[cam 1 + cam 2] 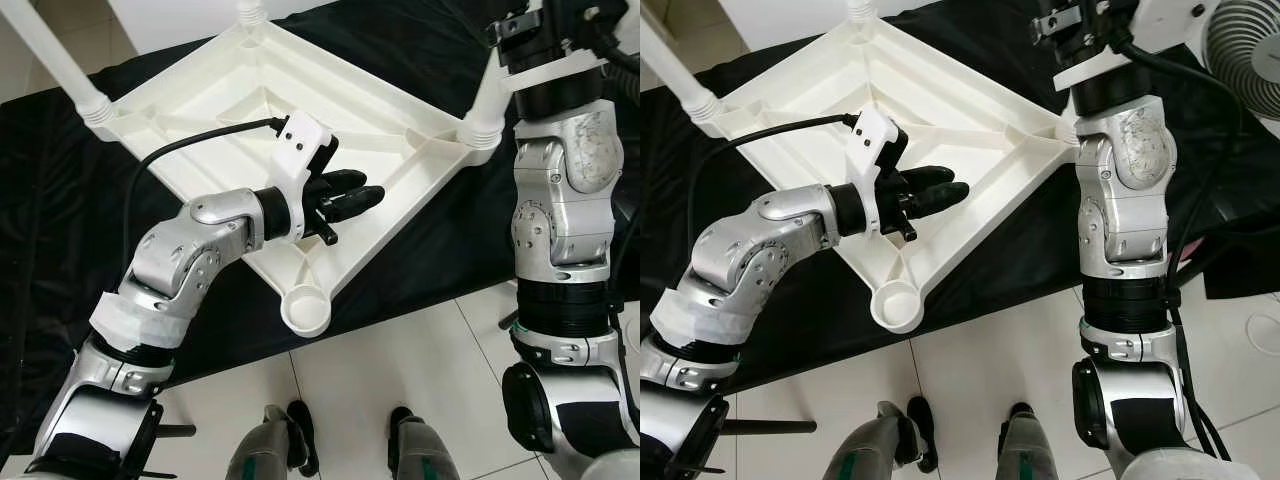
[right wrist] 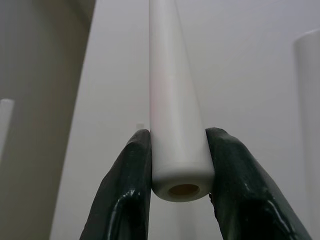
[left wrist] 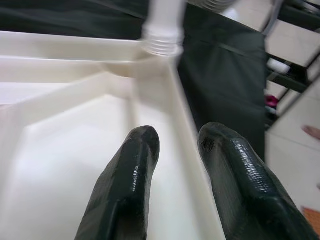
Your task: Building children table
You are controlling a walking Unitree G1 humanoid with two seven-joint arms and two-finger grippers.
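The white plastic table top (image 1: pixel 250 110) lies upside down on a black cloth (image 1: pixel 60 200). White legs stand in its left corner (image 1: pixel 62 62), far corner (image 1: pixel 250 12) and right corner (image 1: pixel 487 105). The socket at the near corner (image 1: pixel 306 308) holds nothing. My left gripper (image 1: pixel 372 194) hovers over the ribbed underside near the middle, open; in the left wrist view its fingers (image 3: pixel 135 165) frame the table's rim. My right gripper (image 2: pixel 179 134) is shut on the end of a white leg (image 2: pixel 175 100). The right arm (image 1: pixel 560 190) rises beside the right corner.
The cloth's near edge gives way to pale floor tiles (image 1: pixel 400 370), where my own feet (image 1: pixel 300 430) stand. A grey fan (image 1: pixel 1240 40) and black cables (image 1: pixel 1215 250) sit at the right. Another pale upright shape (image 2: pixel 307 100) shows behind the held leg.
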